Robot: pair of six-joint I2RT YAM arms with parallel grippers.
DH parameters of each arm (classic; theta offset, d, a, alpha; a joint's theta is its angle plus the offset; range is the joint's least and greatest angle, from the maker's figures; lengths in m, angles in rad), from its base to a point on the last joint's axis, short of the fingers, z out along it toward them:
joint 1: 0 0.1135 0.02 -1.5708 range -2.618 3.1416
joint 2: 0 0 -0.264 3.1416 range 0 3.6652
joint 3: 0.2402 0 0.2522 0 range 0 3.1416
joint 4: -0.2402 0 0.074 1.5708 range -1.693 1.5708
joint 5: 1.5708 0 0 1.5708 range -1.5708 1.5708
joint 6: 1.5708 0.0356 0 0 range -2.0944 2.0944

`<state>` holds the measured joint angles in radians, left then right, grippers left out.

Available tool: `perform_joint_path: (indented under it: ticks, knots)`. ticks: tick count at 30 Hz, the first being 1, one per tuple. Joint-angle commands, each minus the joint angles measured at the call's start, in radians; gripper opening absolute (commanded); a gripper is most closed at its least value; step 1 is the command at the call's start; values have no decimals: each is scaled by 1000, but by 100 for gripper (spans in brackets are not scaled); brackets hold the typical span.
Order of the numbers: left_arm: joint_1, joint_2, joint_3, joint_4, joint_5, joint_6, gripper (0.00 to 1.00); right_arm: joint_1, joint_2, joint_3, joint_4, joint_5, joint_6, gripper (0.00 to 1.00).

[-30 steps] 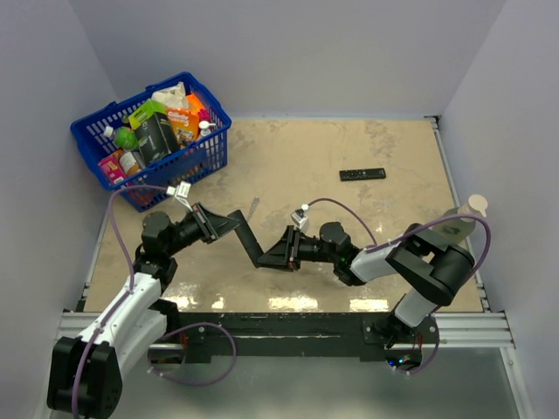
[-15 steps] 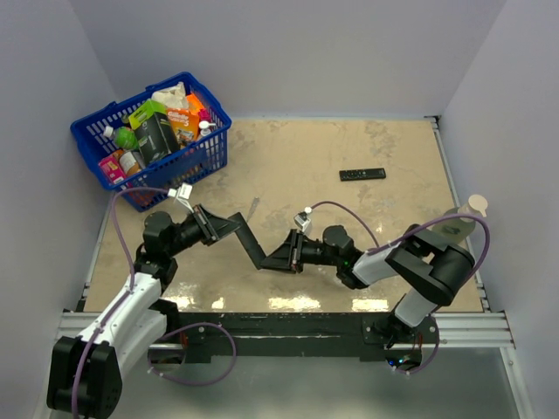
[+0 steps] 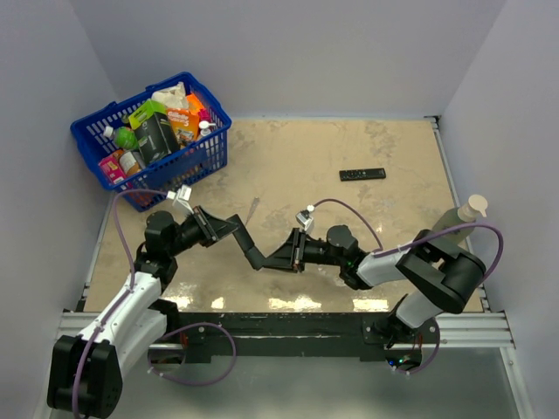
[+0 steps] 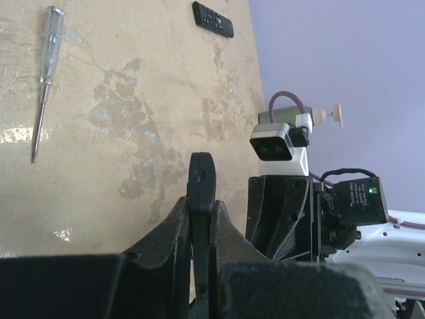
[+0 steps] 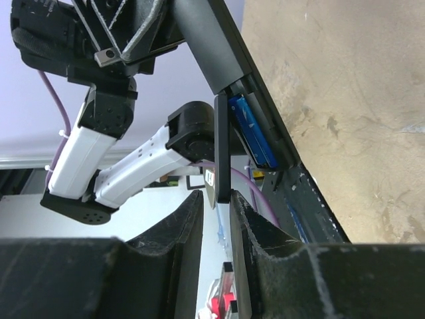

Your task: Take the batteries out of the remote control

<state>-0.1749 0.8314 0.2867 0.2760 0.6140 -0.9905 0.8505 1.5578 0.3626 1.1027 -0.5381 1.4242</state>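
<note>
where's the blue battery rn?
Right wrist view, centre: blue battery in the open compartment of the remote, just right of the black cover in the right gripper.

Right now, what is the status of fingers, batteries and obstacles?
Left fingers shut on the remote. Right fingers astride the battery cover, grip unclear. Blue battery exposed, not yet out. Cover hangs beside it.

Bright, even light from overhead, with soft shadows. Glare patches streak the glossy worktop [image 3: 288, 302] at 6 o'clock. In the wrist views, the near fingers [image 4: 166, 239] loom dark and blurred.
</note>
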Motion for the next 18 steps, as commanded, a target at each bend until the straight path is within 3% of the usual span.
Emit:
perform_joint_path:
  ticks: [1,5,12,18]
  knots:
    - [5,-17,20,28,-3,16,0,-2,-13,30,-9,4,-28,27]
    - [5,-14,28,-4,-19,38,0,-2,5,38,-10,15,-31,23]
    - [6,-9,25,-14,-23,47,0,-4,73,29,91,15,2,1]
    - [5,-5,46,-87,-57,78,0,-10,78,15,115,23,9,0]
